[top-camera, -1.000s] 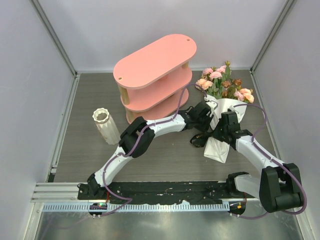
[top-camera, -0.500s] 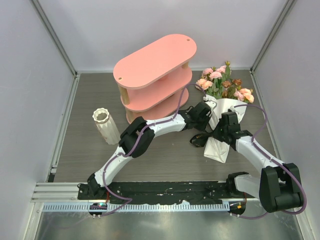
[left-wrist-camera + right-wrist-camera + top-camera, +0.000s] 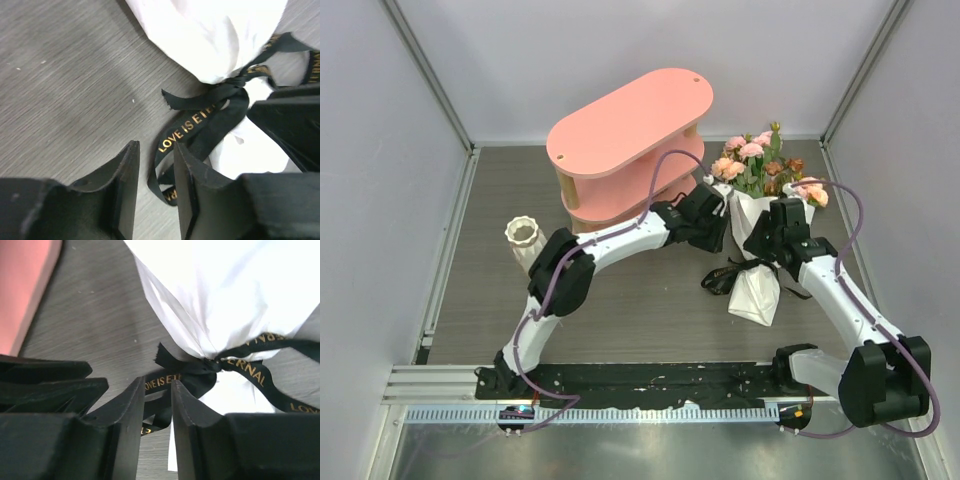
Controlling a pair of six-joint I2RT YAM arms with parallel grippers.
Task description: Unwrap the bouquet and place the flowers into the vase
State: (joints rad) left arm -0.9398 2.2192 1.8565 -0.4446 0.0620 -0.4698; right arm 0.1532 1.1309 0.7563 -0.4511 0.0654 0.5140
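Observation:
The bouquet lies at the right of the table, its pink, peach and brown flowers (image 3: 765, 165) pointing to the back. Its white paper cone (image 3: 758, 292) is still tied with a black ribbon (image 3: 723, 279) knotted round the neck (image 3: 235, 85). My left gripper (image 3: 712, 225) hovers left of the cone; its jaws stand open (image 3: 155, 146) above a ribbon loop (image 3: 200, 122), with nothing between them. My right gripper (image 3: 772, 237) is over the cone, open (image 3: 157, 382), and the ribbon (image 3: 200, 371) lies just beyond its tips. The white ribbed vase (image 3: 523, 235) stands at the left, partly behind my left elbow.
A pink oval three-tier shelf (image 3: 630, 120) stands at the back centre, close behind my left gripper, and its edge shows at upper left in the right wrist view (image 3: 25, 285). Grey walls enclose the wooden table (image 3: 650, 310) on three sides.
Both grippers have risen and drawn back from the ribbon toward the flowers. The left jaws shut and opened again, and the right jaws opened wider. The left elbow swung toward the vase.

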